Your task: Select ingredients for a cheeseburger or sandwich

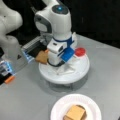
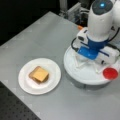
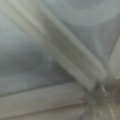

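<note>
We see a smooth grey table [image 1: 27, 100] filling both front views, under even, soft light. Behind it we find mostly darkness along a front view's top [image 1: 95, 17]. At a front view's bottom left, a black perforated board [image 2: 15, 107] borders the table.

hand in view below arm (over tray [image 1: 82, 68]) | plate [image 1: 56, 110] cut off at bottom

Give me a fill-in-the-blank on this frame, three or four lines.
1. The stack on the paper plate is topped by a ____ cheese square.
2. The red disc lies on the divided ____.
3. The hand is lowered over the ____ tray.
4. A bread square sits at that tray's ____ edge in a front view.

Missing: yellow-orange; tray; divided; left
</note>
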Controlling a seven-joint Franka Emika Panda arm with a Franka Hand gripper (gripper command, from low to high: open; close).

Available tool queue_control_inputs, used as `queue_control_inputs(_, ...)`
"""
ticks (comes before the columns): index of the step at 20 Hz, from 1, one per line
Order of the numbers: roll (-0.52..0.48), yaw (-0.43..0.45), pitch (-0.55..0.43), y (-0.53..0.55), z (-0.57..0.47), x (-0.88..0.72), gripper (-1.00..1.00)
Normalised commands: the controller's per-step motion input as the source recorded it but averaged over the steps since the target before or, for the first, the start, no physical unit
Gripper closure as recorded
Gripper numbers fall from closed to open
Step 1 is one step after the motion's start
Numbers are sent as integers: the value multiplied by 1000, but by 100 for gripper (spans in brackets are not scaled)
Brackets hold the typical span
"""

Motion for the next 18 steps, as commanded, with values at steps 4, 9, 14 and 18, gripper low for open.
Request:
queue_control_inputs(4, -4, 193, -177, -12, -98, -189, -100)
queue_control_inputs(9, 57, 271, -165, -65, -98, -193, -100)
queue_control_inputs(14, 110, 280, -149, -104, -77, -176, -100)
queue_control_inputs(18, 141, 212, -152, -99, -97, -152, -100)
